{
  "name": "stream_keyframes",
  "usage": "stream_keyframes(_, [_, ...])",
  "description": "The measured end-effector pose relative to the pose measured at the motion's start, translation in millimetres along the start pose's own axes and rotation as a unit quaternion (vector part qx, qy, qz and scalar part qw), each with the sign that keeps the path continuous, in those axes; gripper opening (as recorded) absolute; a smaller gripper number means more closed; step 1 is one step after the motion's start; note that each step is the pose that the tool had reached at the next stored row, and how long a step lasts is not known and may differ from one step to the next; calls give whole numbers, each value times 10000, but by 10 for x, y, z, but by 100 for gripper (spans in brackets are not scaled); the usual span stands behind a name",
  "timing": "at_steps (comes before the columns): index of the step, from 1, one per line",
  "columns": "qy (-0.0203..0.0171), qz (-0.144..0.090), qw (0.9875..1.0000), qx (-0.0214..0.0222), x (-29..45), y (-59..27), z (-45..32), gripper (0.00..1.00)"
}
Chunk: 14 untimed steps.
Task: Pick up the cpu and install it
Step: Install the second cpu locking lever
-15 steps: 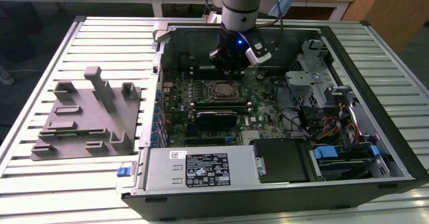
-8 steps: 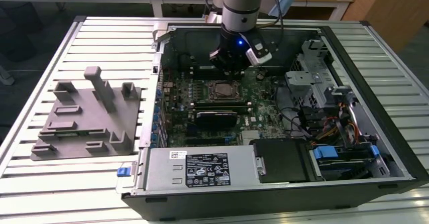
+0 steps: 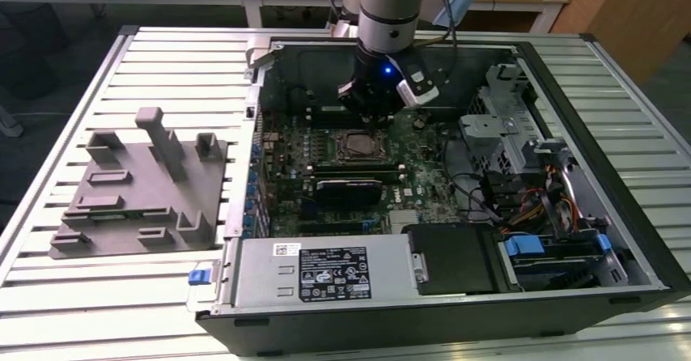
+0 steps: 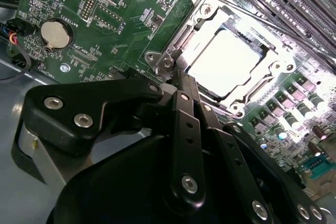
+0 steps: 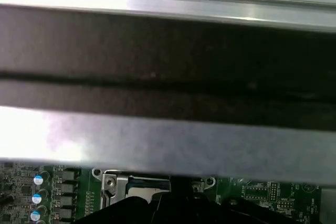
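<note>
The cpu is a shiny silver square lying flat inside the metal-framed motherboard socket. In the exterior view the cpu sits mid-board inside the open computer case. My gripper hangs just above and slightly behind the socket, apart from the chip. In the second wrist view its black fingers meet at the socket's edge, shut with nothing between them. The first wrist view has the dark gripper low over the socket frame.
A grey plastic fixture block stands on the slatted table at the exterior view's left. Inside the case are a silver power supply at the front, a drive cage and cables on the right, and memory slots near the socket.
</note>
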State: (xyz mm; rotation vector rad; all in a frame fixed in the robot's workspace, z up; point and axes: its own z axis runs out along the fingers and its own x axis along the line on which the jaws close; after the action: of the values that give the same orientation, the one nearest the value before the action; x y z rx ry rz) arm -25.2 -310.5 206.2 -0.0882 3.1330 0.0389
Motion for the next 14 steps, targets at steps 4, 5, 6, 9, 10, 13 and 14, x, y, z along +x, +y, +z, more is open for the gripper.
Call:
stream_keyframes(4, [0,0,10000,0,0,-2,-21,11])
stream_keyframes(5, [0,0,10000,0,0,-1,-34,11])
stream_keyframes(6, [0,0,10000,0,0,-1,-47,11])
stream_keyframes(9, [0,0,10000,0,-1,0,-72,11])
stream_keyframes(10, [-1,0,10000,-1,-1,-1,-72,11])
stream_keyframes(13, [0,0,10000,0,0,-15,-73,11])
stream_keyframes(14, [0,0,10000,0,0,-21,-73,11])
